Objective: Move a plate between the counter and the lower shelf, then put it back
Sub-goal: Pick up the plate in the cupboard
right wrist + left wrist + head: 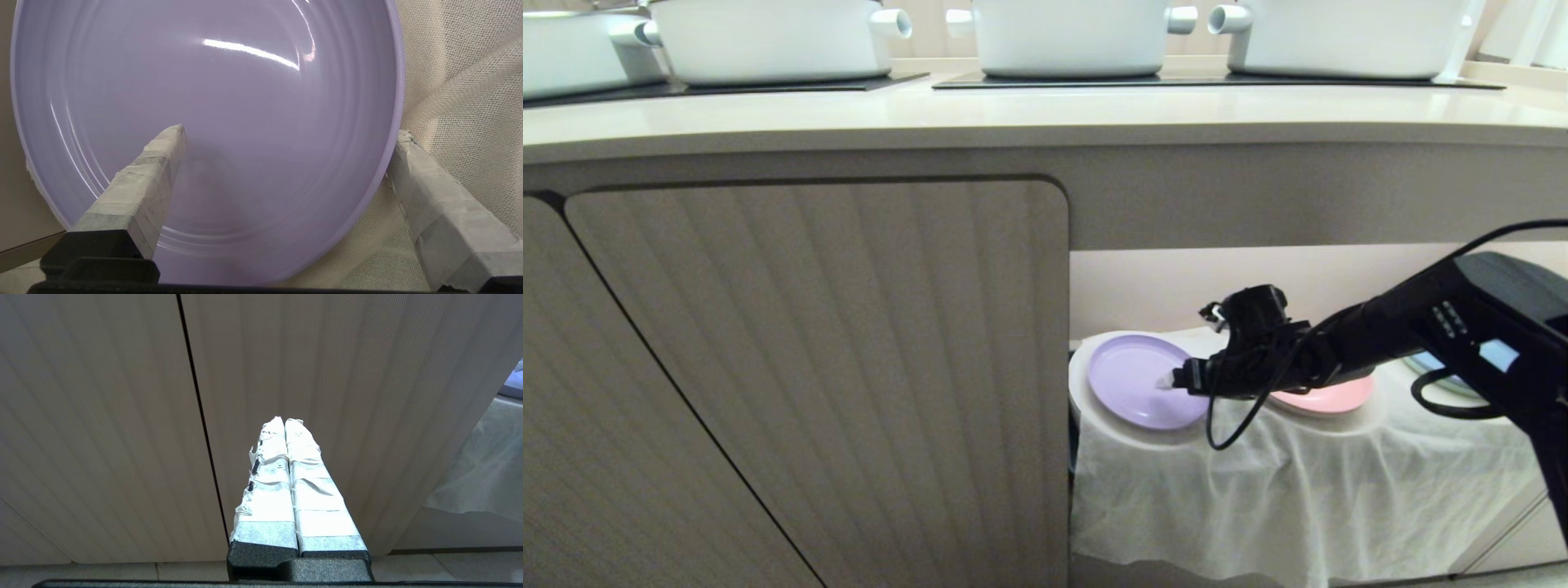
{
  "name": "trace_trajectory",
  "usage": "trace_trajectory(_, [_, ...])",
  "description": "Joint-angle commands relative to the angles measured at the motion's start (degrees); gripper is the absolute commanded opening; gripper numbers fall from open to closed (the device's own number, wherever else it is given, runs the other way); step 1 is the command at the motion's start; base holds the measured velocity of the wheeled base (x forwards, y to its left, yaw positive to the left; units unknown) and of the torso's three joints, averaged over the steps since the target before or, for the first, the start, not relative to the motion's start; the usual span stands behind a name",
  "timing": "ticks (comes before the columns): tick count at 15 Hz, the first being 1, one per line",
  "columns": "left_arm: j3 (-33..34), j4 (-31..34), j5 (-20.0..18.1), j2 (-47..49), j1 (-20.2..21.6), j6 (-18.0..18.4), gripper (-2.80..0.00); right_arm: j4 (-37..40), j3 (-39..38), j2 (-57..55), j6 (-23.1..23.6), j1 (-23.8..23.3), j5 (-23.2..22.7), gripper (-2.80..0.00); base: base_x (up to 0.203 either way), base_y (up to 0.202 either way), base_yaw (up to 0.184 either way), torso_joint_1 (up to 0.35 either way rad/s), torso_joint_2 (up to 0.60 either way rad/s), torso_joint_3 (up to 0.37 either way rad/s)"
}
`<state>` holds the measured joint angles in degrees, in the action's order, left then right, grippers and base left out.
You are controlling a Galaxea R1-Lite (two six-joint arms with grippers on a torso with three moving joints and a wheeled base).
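Right claw (286,134) spread wide, astride the plate (229,102) rim (one finger inside, one outside), nothing grasped

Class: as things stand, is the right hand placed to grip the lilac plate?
Probably yes. The right hand is open astride the plate rim, one finger over it, one outside on the cloth; nothing blocks.

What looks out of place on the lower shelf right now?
Nothing stands out. The lilac plate lies on the white cloth beside the pink plate. The right gripper has open jaws straddling the lilac plate's rim, not yet gripping.
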<state>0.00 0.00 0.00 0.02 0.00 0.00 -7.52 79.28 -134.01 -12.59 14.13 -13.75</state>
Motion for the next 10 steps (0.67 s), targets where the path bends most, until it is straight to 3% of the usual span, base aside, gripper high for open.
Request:
trace_trajectory(1, [0.0,0.0,0.0,0.0,0.0,0.0,-2.80,0.0,0.1,-0.3,-0.1,0.0,-0.1,0.00,0.000,0.000,0.000,0.000,0.00,0.000])
trace_trajectory(10, [0.0,0.0,0.0,0.0,0.0,0.0,-2.80,0.0,0.9,-0.2,0.2,0.3,-0.3,0.00,0.000,0.000,0.000,0.000,0.00,0.000])
